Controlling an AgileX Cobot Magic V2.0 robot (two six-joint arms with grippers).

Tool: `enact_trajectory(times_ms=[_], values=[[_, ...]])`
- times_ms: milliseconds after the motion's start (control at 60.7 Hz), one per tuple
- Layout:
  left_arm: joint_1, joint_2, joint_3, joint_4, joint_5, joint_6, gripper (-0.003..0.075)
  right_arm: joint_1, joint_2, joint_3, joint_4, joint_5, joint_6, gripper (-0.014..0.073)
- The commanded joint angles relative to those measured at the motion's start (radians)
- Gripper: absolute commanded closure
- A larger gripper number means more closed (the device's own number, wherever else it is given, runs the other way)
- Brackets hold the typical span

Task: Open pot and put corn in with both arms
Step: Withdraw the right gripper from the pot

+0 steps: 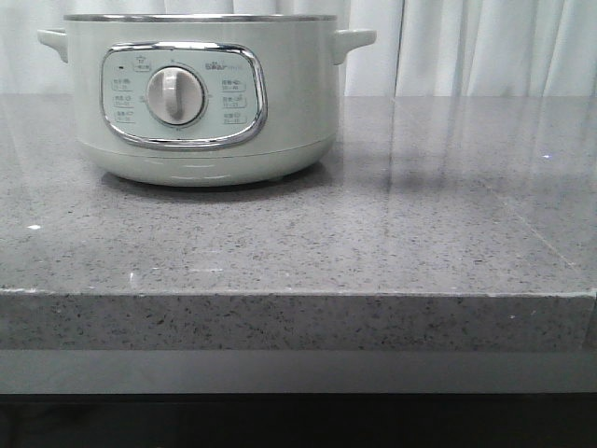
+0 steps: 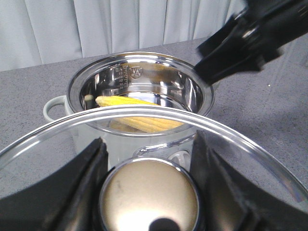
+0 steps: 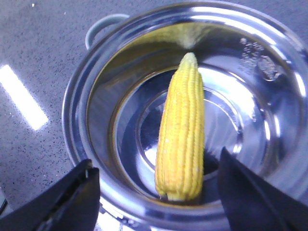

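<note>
The pale grey-green pot (image 1: 205, 103) stands at the back left of the grey counter, dial facing me, its lid off. In the right wrist view the yellow corn (image 3: 183, 130) lies flat on the steel bottom of the pot (image 3: 96, 72). My right gripper (image 3: 156, 192) is open and empty above the pot's rim, apart from the corn. In the left wrist view my left gripper (image 2: 150, 187) is shut on the round knob (image 2: 150, 197) of the glass lid (image 2: 231, 139), held above and beside the open pot (image 2: 77, 82). The corn (image 2: 139, 118) shows through the lid. Neither gripper shows in the front view.
The speckled grey counter (image 1: 373, 233) stretches in front of and to the right of the pot, with its front edge (image 1: 298, 294) near me. White curtains (image 1: 466, 47) hang behind. The right arm (image 2: 245, 38) reaches over the pot's right rim.
</note>
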Motion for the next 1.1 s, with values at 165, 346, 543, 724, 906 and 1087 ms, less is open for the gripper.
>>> enact_trajectory(times_ms=[165,346,543,724,906,1087], values=[[0.000,-0.004,-0.038,-0.007,-0.141,-0.007,0.0500,0.000,-0.280,0.092,-0.183,0.032,0.169,0.0062],[0.000,-0.004,-0.038,-0.007,-0.141,-0.007,0.0500,0.000,-0.484,0.345,-0.183,-0.023,0.169,0.0062],[0.000,-0.004,-0.038,-0.007,-0.141,-0.007,0.0500,0.000,-0.702,0.587,-0.183,-0.131,0.169,0.0062],[0.000,-0.004,-0.038,-0.007,-0.141,-0.007,0.0500,0.000,-0.884,0.787,-0.153,-0.282,0.169,0.0062],[0.000,-0.004,-0.038,-0.007,-0.141,-0.007,0.0500,0.000,-0.998,0.916,-0.147,-0.409,0.169,0.0062],[0.000,-0.004,-0.038,-0.007,-0.141,-0.007,0.0500,0.000,-1.014,0.927,-0.147,-0.424,0.169,0.0062]])
